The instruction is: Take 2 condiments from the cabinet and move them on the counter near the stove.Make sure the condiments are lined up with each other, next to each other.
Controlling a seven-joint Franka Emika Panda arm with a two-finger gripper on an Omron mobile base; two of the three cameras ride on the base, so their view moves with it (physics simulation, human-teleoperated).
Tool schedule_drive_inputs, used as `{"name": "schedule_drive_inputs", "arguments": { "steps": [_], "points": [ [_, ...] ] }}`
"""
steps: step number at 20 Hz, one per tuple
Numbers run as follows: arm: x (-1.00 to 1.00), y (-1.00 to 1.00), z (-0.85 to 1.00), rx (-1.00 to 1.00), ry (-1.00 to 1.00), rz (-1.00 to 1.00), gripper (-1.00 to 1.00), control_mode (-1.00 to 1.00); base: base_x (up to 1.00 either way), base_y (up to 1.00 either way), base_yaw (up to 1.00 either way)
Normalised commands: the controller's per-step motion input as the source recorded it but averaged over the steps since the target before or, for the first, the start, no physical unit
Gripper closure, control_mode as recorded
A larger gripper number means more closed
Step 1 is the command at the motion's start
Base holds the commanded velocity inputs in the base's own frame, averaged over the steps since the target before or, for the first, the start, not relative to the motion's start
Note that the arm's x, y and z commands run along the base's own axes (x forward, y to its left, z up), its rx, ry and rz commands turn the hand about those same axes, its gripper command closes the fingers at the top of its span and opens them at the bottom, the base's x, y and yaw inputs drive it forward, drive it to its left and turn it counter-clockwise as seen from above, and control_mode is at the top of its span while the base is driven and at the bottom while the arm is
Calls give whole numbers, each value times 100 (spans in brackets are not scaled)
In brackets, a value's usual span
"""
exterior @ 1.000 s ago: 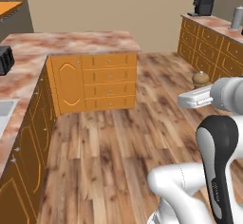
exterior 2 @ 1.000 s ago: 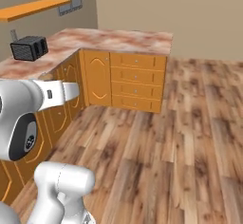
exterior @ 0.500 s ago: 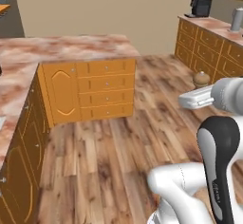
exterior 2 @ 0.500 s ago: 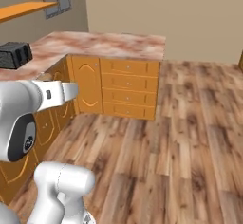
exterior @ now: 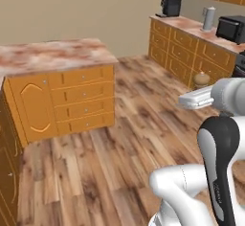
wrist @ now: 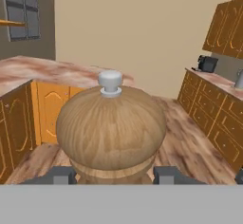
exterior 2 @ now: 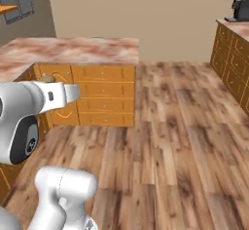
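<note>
Base swinging right: peninsula counter (exterior: 52, 56) slid left across both base views, far wall cupboards (exterior: 191, 52) now ahead. Gripper (wrist: 114, 174) pinching pepper mill (wrist: 111, 126) (carried upright over floor). Transport leg, stove not reached.

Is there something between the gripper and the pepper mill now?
No. The gripper is already shut on the pepper mill: one finger tip sits at each side of its base, with nothing visible between.
</note>
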Motion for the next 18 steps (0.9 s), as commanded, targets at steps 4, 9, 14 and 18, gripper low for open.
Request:
{"name": "schedule_drive_inputs", "arguments": {
  "steps": [4, 9, 14, 18],
  "points": [
    [0, 0, 0, 0, 0, 0, 100, 100, 9, -38, -53],
    [0, 0, 0, 0, 0, 0, 100, 100, 55, -22, -38],
    [0, 0, 0, 0, 0, 0, 100, 100, 89, -17, -12],
    [0, 0, 0, 0, 0, 0, 100, 100, 59, -46, -30]
  ]
}}
